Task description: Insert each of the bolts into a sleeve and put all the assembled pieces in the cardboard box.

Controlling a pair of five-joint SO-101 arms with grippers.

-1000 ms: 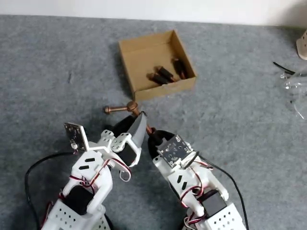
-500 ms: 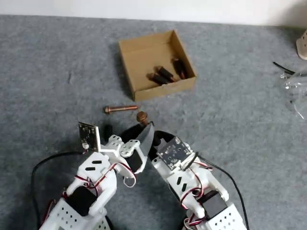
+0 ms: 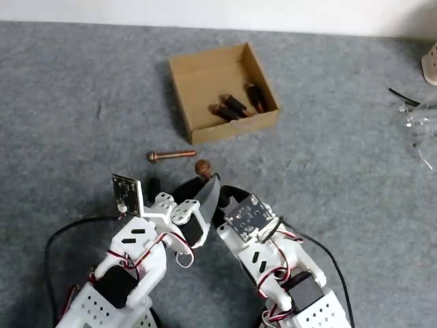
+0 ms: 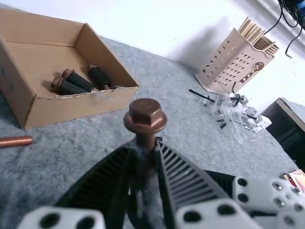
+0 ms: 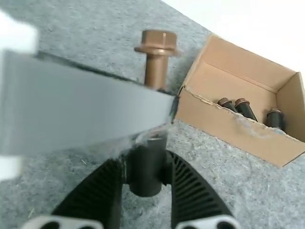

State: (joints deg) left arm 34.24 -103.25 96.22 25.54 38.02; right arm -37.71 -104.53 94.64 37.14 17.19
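Pulled back toward me over the last second, my left gripper [image 4: 143,157] has carried its bolt [image 4: 145,117] away from the loose bolt [image 3: 172,156] and now sits nearly still. Its jaws are clamped on the shank, head up, long axis roughly upright. Directly beneath, my right gripper [image 5: 145,160] is clamped on a dark sleeve [image 5: 145,176], in line with the shank. A left finger hides whether the tip has entered. Beyond, the loose bolt lies flat. Farther off, the cardboard box [image 3: 235,126] holds three assembled pieces [image 3: 235,106].
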